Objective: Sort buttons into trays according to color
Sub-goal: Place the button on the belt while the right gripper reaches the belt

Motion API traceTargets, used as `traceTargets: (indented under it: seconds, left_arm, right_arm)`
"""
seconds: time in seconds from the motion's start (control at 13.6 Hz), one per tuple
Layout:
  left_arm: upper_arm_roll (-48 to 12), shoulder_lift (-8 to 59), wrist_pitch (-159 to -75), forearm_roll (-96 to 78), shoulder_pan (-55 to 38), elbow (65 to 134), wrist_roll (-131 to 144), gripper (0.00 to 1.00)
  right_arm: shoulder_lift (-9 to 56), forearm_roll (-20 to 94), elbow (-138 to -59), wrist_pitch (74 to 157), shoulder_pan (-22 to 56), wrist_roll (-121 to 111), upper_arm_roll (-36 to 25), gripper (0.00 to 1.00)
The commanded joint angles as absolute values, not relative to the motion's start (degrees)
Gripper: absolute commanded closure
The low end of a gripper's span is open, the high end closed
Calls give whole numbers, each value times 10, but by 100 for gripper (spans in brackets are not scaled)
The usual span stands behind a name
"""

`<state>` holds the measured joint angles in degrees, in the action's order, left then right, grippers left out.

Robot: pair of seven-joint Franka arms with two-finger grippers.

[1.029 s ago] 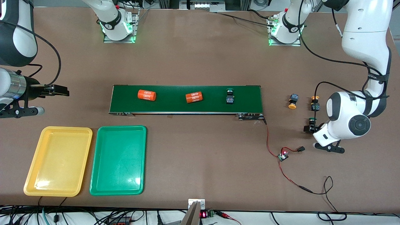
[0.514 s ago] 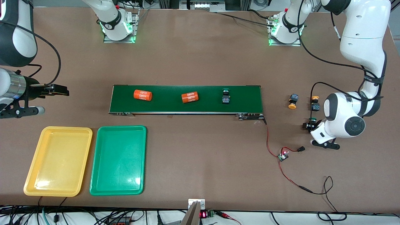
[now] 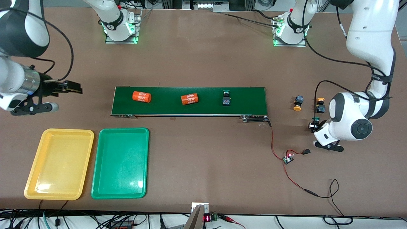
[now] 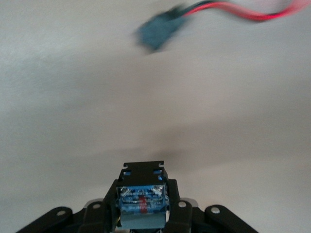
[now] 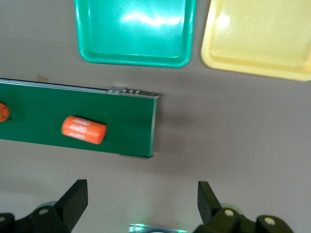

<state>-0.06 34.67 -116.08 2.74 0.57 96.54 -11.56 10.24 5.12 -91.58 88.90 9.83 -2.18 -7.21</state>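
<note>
My left gripper (image 3: 313, 126) (image 4: 143, 196) is shut on a green-capped button (image 3: 315, 120), whose blue-and-black body (image 4: 142, 204) sits between the fingers. It is held just over the table at the left arm's end, past the conveyor. Two yellow-capped buttons (image 3: 298, 102) (image 3: 320, 105) lie beside it on the table. Another green-capped button (image 3: 226, 98) rides on the dark green belt (image 3: 248, 98). The yellow tray (image 3: 59, 163) (image 5: 257, 39) and the green tray (image 3: 120, 163) (image 5: 136, 29) lie side by side, nearer the front camera than the belt. Over bare table at the right arm's end, my right gripper (image 3: 71, 87) (image 5: 141, 194) is open with nothing in it.
Two orange cylinders (image 3: 141, 96) (image 3: 189, 99) lie on the belt; one of them (image 5: 83, 129) shows in the right wrist view. A small circuit board (image 3: 287, 158) with red and black wires (image 3: 276, 143) lies near the belt's end, below my left gripper's spot.
My left gripper has shut on the green-capped button and shifted slightly toward the belt. The cylinders and the button on the belt have moved toward the right arm's end. My right gripper has moved toward the belt.
</note>
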Motion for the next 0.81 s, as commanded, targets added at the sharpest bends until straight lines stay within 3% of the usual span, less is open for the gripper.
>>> traceTargets:
  seconds: [0.0, 0.15, 0.29, 0.51, 0.73]
  left_arm:
    - [-57, 287, -1083, 17, 1, 953, -97, 82]
    - [-107, 275, -1057, 13, -3, 951, -36, 82]
    - [-169, 272, -1055, -10, -7, 956, 66, 82]
    - [-226, 279, -1083, -11, -17, 993, 170, 82]
    - [-250, 286, -1195, -11, -24, 1061, 218, 82]
  right_arm:
    - [-18, 62, -1090, 991, 117, 51, -48, 0]
    - [-83, 62, -1206, 1089, 118, 99, -13, 0]
    - [-107, 58, -1266, 1152, 118, 199, 52, 0]
    - [-83, 58, -1271, 1215, 120, 347, 140, 0]
    - [-41, 56, -1268, 1273, 127, 379, 168, 0]
